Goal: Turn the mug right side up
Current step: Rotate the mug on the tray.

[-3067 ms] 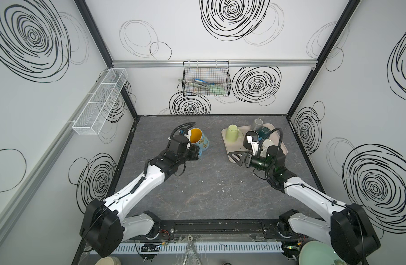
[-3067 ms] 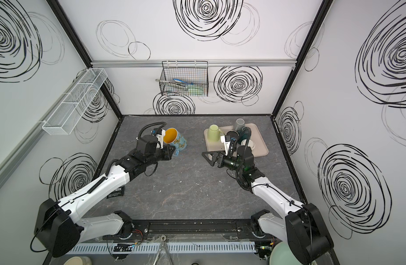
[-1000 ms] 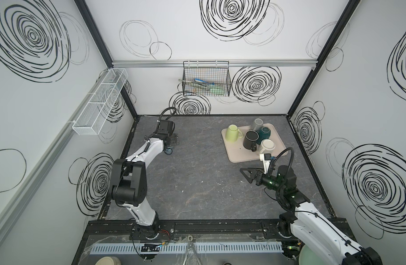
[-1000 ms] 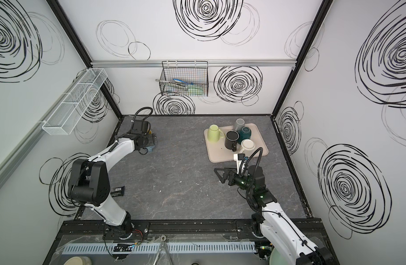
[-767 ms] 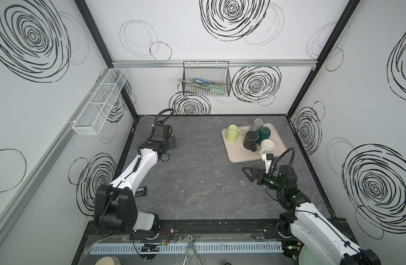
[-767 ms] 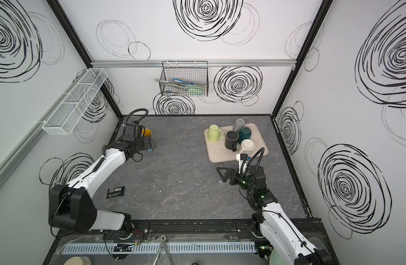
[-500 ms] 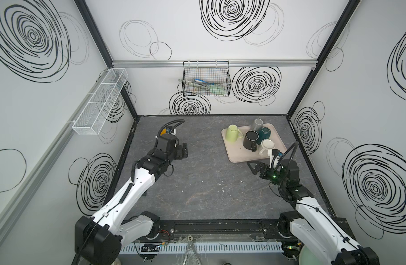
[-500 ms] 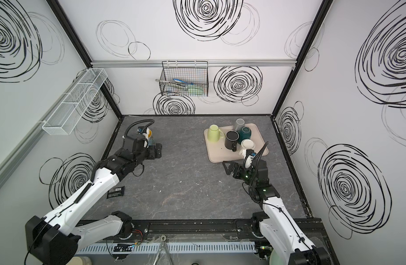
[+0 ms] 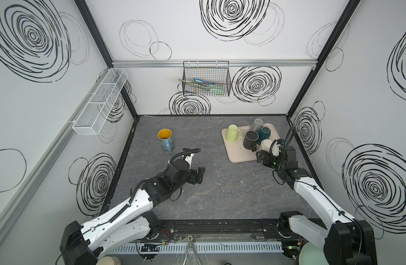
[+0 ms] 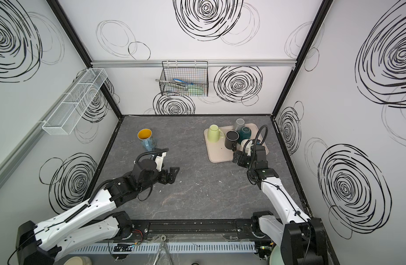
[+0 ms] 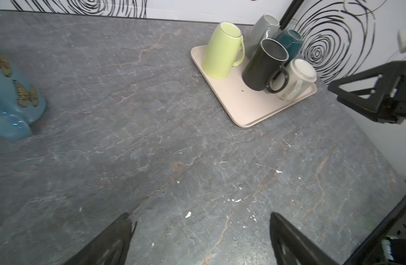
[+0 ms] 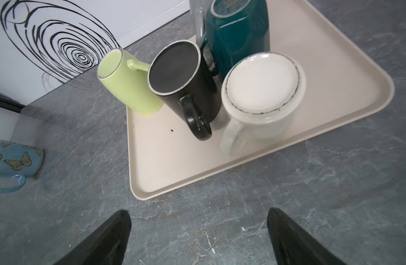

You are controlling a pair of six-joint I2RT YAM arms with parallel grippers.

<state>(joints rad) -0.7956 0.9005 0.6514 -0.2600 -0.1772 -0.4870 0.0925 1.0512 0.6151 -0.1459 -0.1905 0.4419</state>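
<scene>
A light-blue mug with butterflies (image 9: 166, 141) (image 10: 147, 138) stands upright at the back left of the table, its yellow inside facing up; its side also shows in both wrist views (image 11: 11, 103) (image 12: 14, 158). My left gripper (image 9: 200, 175) (image 11: 199, 215) hovers open over the table's middle, well in front of that mug, with nothing between its fingers. My right gripper (image 9: 262, 157) (image 12: 198, 211) is open and empty at the near edge of the beige tray (image 9: 238, 153) (image 12: 165, 165). On the tray stand several mugs upside down, the white one (image 12: 261, 91) and the black one (image 12: 181, 75) closest to it.
Lime-green (image 9: 233, 133), teal (image 9: 265, 133) and grey (image 9: 257, 125) mugs fill the tray's back part. A black wire basket (image 9: 206, 81) hangs on the back wall and a white mesh shelf (image 9: 101, 103) on the left wall. The right wall is close beside the tray.
My left gripper has drawn back from the blue mug to the table's middle, leaving the mug standing upright. My right gripper has moved up to the tray's near edge.
</scene>
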